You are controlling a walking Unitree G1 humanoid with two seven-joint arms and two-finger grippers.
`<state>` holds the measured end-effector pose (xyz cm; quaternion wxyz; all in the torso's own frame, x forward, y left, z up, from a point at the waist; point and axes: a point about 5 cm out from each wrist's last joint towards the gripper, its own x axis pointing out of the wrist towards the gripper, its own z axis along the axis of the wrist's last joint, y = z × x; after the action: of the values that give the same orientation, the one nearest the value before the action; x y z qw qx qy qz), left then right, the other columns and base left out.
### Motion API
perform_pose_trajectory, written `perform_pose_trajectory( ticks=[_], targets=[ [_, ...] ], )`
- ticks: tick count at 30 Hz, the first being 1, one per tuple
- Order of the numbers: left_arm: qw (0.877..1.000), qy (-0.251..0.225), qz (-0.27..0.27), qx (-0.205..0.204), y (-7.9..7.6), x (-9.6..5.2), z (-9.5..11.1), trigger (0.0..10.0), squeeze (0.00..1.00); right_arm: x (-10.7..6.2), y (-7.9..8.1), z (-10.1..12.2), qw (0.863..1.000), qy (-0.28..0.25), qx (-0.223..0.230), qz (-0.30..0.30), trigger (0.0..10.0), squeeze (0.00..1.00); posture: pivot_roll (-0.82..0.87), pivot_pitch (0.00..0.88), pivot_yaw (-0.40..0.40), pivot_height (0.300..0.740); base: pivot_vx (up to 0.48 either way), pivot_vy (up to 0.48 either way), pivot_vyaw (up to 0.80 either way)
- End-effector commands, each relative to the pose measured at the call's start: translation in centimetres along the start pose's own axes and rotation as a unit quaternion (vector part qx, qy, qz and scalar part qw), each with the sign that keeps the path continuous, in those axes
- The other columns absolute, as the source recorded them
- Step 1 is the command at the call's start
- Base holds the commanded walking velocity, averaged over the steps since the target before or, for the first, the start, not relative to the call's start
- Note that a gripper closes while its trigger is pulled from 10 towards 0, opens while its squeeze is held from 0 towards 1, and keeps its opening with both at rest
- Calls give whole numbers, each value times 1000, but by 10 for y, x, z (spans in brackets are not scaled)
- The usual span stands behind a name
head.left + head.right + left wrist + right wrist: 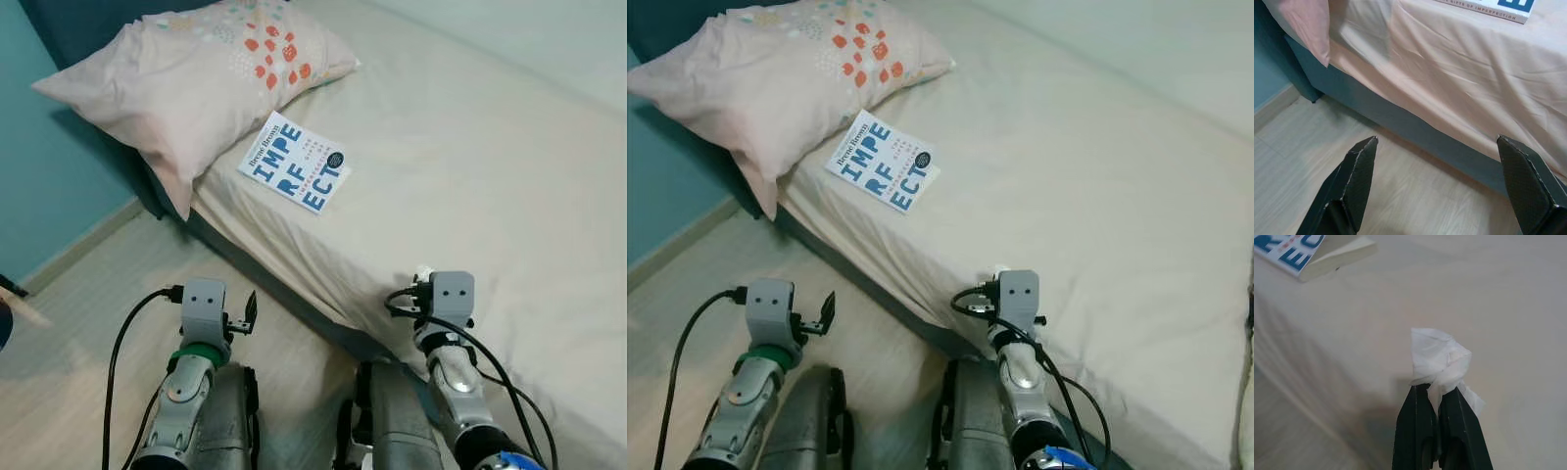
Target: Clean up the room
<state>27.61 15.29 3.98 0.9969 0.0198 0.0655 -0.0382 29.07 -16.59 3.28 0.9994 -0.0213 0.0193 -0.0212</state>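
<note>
Pinched between the closed fingers of the right gripper: a crumpled white tissue, held above the beige bed. Beyond it, a book beside a pillow. Over what looks like pale wood floor, the left gripper, fingers spread and empty.

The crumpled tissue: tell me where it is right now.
The crumpled tissue is pinched in the right end effector, held just above the bed sheet near the mattress edge, down-right of the book.

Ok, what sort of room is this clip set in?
Most likely a bedroom. A bed with a beige sheet fills most of the head views, a floral pillow lies at its head, and a book rests beside it. The right end effector pinches a white tissue over the sheet.
</note>
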Motion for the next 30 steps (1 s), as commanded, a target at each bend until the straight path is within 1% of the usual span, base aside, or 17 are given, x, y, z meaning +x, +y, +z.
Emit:
perform_pose_trajectory(
  ticks=[1, 2, 3, 5, 8, 10, 16, 18, 22, 26, 30],
  targets=[
    [1000, 5, -9, 9, -4, -2, -6, 10000, 0, -5, 0, -7, 1000, 19, 5, -3, 10000, 0, 43, 89, -36, 661, 0, 0, 0],
    [1000, 5, -9, 9, -4, -2, -6, 10000, 0, -5, 0, -7, 1000, 19, 5, -3, 10000, 0, 43, 89, -36, 661, 0, 0, 0],
    [1000, 1, -16, 12, -8, -1, -6, 10000, 0, -6, 0, -9, 1000, 25, 9, -5, 10000, 0, 49, 84, -42, 666, 0, 0, 0],
    [1000, 0, -20, 11, -11, -1, -6, 10000, 0, -7, 0, -11, 999, 30, 10, -8, 10000, 0, 51, 77, -43, 671, 0, 0, 0],
    [1000, -1, -22, 8, -14, -1, -7, 10000, 0, -8, 1, -12, 999, 33, 9, -9, 10000, 0, 53, 71, -44, 676, 0, 0, 0],
    [1000, 2, -25, 10, -17, -2, -9, 10000, 0, -9, 3, -14, 999, 35, 7, -6, 10000, 0, 55, 64, -43, 686, 0, 0, 0],
    [1000, 2, -21, 20, -19, -3, -12, 10000, 0, -11, 6, -16, 999, 39, 3, 1, 10000, 0, 54, 57, -46, 701, 0, 0, 0],
    [1000, 3, -22, 22, -22, -3, -15, 10000, 0, -12, 7, -17, 999, 43, 2, 4, 10000, 0, 51, 47, -47, 716, 0, 0, 0],
    [1000, 5, -22, 19, -20, 0, -15, 10000, 0, -12, 5, -17, 999, 46, 0, 3, 10000, 0, 49, 44, -46, 736, 0, 0, 0],
    [999, 1, -34, 24, -22, 1, -14, 10000, 0, -12, 4, -17, 999, 45, 3, 0, 10000, 0, 45, 44, -41, 740, 0, 0, 0],
    [998, -1, -45, 34, -23, 2, -14, 10000, 0, -15, 0, -21, 999, 52, 17, -5, 10000, 0, 40, 49, -37, 740, 0, 0, 0]
  ],
)
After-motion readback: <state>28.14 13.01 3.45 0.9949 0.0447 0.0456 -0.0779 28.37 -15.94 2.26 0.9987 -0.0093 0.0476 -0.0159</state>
